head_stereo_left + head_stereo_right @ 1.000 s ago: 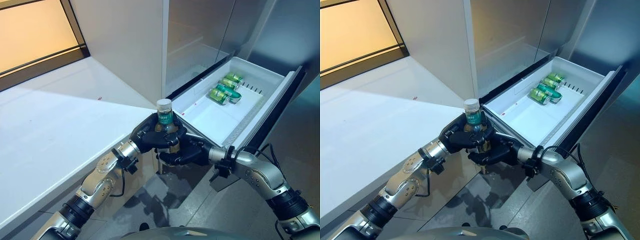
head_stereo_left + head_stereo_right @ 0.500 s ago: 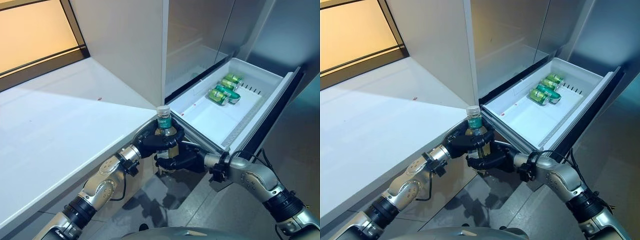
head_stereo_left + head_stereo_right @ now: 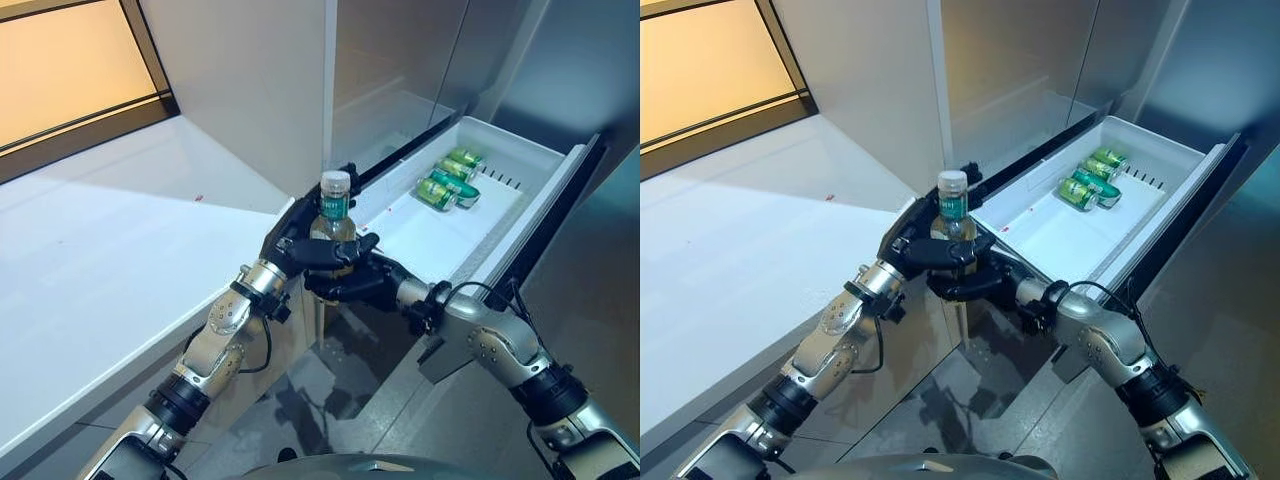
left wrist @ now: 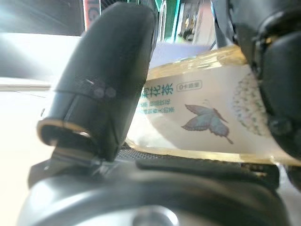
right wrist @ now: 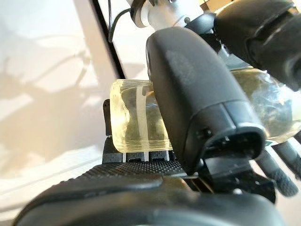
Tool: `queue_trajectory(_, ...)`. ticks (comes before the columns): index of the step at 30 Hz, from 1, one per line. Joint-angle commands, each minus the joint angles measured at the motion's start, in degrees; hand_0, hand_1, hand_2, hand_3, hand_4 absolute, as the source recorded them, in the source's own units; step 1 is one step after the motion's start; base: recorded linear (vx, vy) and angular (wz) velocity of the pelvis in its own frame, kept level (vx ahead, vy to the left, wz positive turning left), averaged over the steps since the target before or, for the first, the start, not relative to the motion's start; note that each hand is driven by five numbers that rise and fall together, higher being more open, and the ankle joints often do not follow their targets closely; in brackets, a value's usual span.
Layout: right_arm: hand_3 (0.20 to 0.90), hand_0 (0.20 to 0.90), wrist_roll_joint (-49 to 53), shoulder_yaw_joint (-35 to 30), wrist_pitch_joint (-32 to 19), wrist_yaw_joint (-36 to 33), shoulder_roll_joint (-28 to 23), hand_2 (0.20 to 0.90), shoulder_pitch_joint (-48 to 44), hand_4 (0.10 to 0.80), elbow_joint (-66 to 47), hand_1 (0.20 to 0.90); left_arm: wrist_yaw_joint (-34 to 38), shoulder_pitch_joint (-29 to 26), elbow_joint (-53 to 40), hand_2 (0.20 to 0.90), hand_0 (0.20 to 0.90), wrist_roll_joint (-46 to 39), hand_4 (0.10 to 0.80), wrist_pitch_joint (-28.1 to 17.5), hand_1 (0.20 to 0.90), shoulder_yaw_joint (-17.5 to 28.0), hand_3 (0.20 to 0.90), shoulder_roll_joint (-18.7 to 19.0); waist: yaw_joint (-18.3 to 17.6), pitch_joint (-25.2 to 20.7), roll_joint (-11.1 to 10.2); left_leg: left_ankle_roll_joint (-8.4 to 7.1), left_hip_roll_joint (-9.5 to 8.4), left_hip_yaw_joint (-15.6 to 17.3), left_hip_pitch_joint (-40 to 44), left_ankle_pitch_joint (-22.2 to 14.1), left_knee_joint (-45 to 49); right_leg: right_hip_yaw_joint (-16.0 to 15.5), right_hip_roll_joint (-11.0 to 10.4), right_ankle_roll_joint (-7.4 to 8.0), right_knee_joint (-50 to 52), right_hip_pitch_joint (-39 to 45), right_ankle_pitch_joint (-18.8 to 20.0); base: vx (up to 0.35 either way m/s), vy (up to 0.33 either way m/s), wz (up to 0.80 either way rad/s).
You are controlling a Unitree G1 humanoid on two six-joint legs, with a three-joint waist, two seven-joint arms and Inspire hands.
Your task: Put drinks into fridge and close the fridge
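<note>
A: Bottle (image 3: 335,215) is up in the right hand, upright, white cap on top, just at the near corner of the fridge drawer (image 3: 545,160), not over the tray yet. Left hand (image 3: 296,240) open round the upper body w/ thumb across the label; right hand (image 3: 352,283) wrapped round the lower part from underneath.

B: Risks?

A: Two hands on one bottle, so the handoff is the weak spot imo. If one lets go before the other has a firm hold, it could drop to the floor (image 3: 350,400) beside the bench (image 3: 120,260). Also the drawer's front corner sits right by the bottle; carried too low, the base may clip the rim and tip.

B: Anything inside to hit?

A: Cans (image 3: 449,178) lie on their sides at the far end of the drawer, near end is bare white, so room to set it down. Laid down, the bottle could roll towards them, prob harmless.

B: Counts?

A: One bottle. Cans: three clear, poss. a fourth, they're bunched so can't tell for sure. One drawer, pulled right out, so closing isn't done yet.
</note>
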Motion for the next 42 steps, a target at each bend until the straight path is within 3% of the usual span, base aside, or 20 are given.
queue_trajectory(1, 0.2, 0.3, 2.1, -11.9, -11.4, -9.1, 2.5, 0.3, -13.8, 0.1, 1.6, 0.3, -0.4, -8.4, -7.5, 0.9, 0.9, 5.6, 0.8, -11.2, 0.9, -2.4, 0.9, -3.7, 0.2, -4.2, -0.5, 1.77, -2.05, -1.0, -0.1, -7.0, 1.7, 0.0, 2.2, 2.4, 4.8, -5.1, -0.6, 0.0, 0.0, 0.0)
queue_trajectory(6, 0.2, 0.3, -5.1, -18.0, -15.0, -12.6, -1.8, 0.3, -16.5, 0.1, 1.5, 0.3, 1.7, -5.9, -8.5, 0.9, 0.9, 3.3, 0.8, -9.4, 0.9, 1.3, 0.9, -3.1, 0.4, -4.5, -0.8, 1.62, -1.99, -1.4, -0.4, -7.2, 1.8, 0.3, 2.4, 2.25, 4.9, -5.3, -0.7, 0.0, 0.0, 0.0)
queue_trajectory(10, 0.2, 0.3, -20.3, -22.4, -18.6, -13.6, -8.1, 0.3, -16.1, 0.1, 0.9, 0.3, -0.9, -2.7, -9.2, 0.9, 0.9, -0.9, 0.8, -6.5, 0.9, 3.1, 0.9, -2.9, 0.3, -4.6, -0.8, 1.67, -2.03, -1.6, -0.8, -7.2, 1.8, 0.6, 2.5, 2.11, 5.2, -5.7, -0.8, 0.0, 0.0, 0.01)
queue_trajectory(16, 0.2, 0.3, -24.3, -27.7, -20.5, -14.1, -15.7, 0.3, -14.4, 0.1, 3.1, 0.3, -10.0, 2.1, -8.9, 0.9, 0.9, -10.4, 0.8, -2.5, 0.9, 4.1, 0.9, -2.4, 0.2, -4.3, -1.0, 1.73, -2.14, -1.8, -1.0, -7.2, 1.9, 0.8, 2.7, 1.97, 5.1, -5.8, -0.7, 0.0, 0.0, 0.0)
queue_trajectory(21, 0.2, 0.3, -23.8, -28.1, -21.1, -14.8, -20.1, 0.3, -15.5, 0.1, 6.5, 0.3, -24.0, 5.8, -8.5, 0.9, 0.9, -22.6, 0.8, 8.5, 0.9, 2.4, 0.9, -2.7, 0.5, -4.3, -0.8, 1.49, -1.99, -1.6, -1.1, -7.2, 2.2, 0.2, 2.5, 2.04, 5.1, -5.8, -0.7, 0.006, 0.003, 0.0)
queue_trajectory(26, 0.2, 0.3, -20.7, -25.6, -20.9, -14.9, -23.0, 0.3, -19.1, 0.1, 12.2, 0.3, -30.1, 8.9, -7.5, 0.9, 0.9, -27.3, 0.8, 18.7, 0.9, -0.8, 0.9, -3.1, 1.1, -4.4, -0.6, 1.33, -1.98, -1.6, -0.7, -7.6, 2.1, -0.4, 2.2, 2.18, 4.9, -5.2, -1.2, 0.029, 0.012, 0.04)
queue_trajectory(28, 0.2, 0.3, -18.7, -23.7, -21.2, -14.3, -25.3, 0.3, -22.4, 0.1, 17.5, 0.3, -30.9, 11.2, -5.9, 0.9, 0.9, -27.3, 0.8, 22.6, 0.9, -3.2, 0.9, -2.3, 1.8, -4.4, -0.5, 1.18, -1.97, -1.8, -0.8, -7.6, 2.3, -1.0, 2.0, 2.21, 4.7, -5.0, -1.2, 0.044, 0.001, 0.05)
queue_trajectory(35, 0.2, 0.3, -15.9, -18.3, -23.1, -12.1, -28.6, 0.3, -29.6, 0.1, 30.2, 0.3, -30.5, 17.3, 1.3, 0.9, 0.9, -24.0, 0.8, 27.2, 0.9, -7.1, 0.9, 0.4, 4.2, -4.2, -0.4, 0.99, -2.11, -2.6, -1.5, -7.3, 2.4, -3.1, 1.5, 2.16, 4.4, -4.9, -1.4, 0.03, -0.009, 0.09)
queue_trajectory(42, 0.2, 0.3, -19.2, -13.4, -20.5, -8.4, -28.8, 0.3, -32.9, 0.1, 43.0, 0.3, -27.8, 21.1, 15.0, 0.9, 0.9, -14.0, 0.8, 24.0, 0.9, -7.7, 0.9, 0.9, 6.5, -3.3, -0.4, 0.89, -2.31, -3.2, -2.5, -6.9, 2.8, -4.9, 0.9, 2.03, 4.0, -4.8, -1.5, 0.025, -0.028, 0.12)
